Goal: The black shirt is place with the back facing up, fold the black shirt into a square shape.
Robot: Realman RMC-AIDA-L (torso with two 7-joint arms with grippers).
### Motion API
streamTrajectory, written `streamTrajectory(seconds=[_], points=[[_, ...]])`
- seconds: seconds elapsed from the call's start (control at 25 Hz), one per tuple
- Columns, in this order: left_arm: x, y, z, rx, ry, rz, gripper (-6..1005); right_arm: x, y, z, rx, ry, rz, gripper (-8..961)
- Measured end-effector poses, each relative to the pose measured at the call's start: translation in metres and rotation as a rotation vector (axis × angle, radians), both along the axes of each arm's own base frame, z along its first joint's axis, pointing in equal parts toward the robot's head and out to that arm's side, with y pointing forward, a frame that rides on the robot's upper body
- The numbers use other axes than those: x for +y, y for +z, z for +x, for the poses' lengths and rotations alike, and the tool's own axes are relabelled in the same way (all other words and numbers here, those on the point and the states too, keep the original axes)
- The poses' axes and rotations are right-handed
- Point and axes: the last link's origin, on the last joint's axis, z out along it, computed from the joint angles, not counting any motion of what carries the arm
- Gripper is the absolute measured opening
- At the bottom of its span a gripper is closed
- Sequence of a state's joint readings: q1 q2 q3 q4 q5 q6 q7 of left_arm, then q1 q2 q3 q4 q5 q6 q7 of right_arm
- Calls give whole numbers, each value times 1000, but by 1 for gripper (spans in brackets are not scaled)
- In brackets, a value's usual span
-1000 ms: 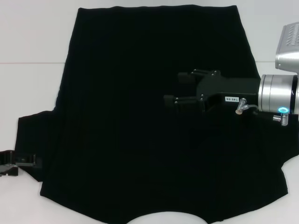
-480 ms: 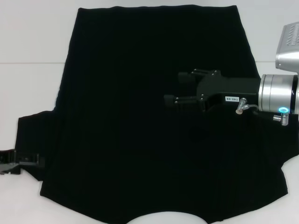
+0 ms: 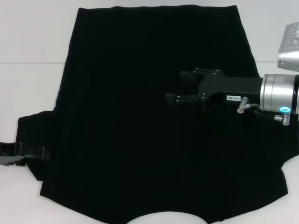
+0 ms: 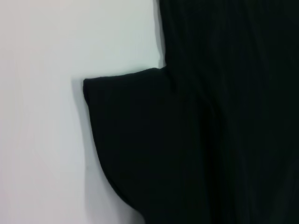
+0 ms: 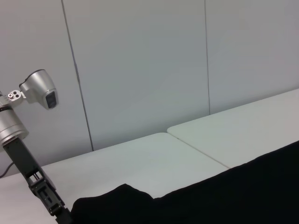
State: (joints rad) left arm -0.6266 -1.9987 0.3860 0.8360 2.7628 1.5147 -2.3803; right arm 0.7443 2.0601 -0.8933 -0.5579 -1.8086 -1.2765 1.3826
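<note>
So your black shirt (image 3: 149, 116) is spread flat across the white table (image 3: 32, 42) and fills most of the head view, plain side up, no lettering showing. The straight hem sits at 12 o'clock, the curved neckline cutout is down at 6 o'clock on the near edge, and one short sleeve (image 3: 35, 135) pokes out at 9 o'clock. The left wrist view shows that same sleeve (image 4: 135, 140) lying flat, its edge on bare table (image 4: 42, 116).

Your right gripper (image 3: 180, 87) comes in from 3 o'clock and hangs over the right half of the shirt, fingers pointing toward 9 o'clock. Its two fingers sit apart with a clear gap and nothing between them.

Your left gripper (image 3: 21, 153) is low at 8 o'clock, right at the sleeve's outer edge. You can't tell how far open it is, but it isn't gripping any cloth. The right wrist view catches the left arm (image 5: 28, 163) coming down to the sleeve tip (image 5: 112, 200).
</note>
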Motion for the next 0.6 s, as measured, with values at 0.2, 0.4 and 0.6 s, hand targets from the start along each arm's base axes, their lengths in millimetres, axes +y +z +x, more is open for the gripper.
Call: streamTrajectory(seconds=[0.2,0.4,0.6], points=[[5,-2,2,10,-10,9,822,0,0,1,0,-2,1,916],[11,-1,1,30,-27,37,809,0,0,1,0,-2,2,916],[13,-5,0,44,-30,43,707,-1,0,2,0,-5,1,915]])
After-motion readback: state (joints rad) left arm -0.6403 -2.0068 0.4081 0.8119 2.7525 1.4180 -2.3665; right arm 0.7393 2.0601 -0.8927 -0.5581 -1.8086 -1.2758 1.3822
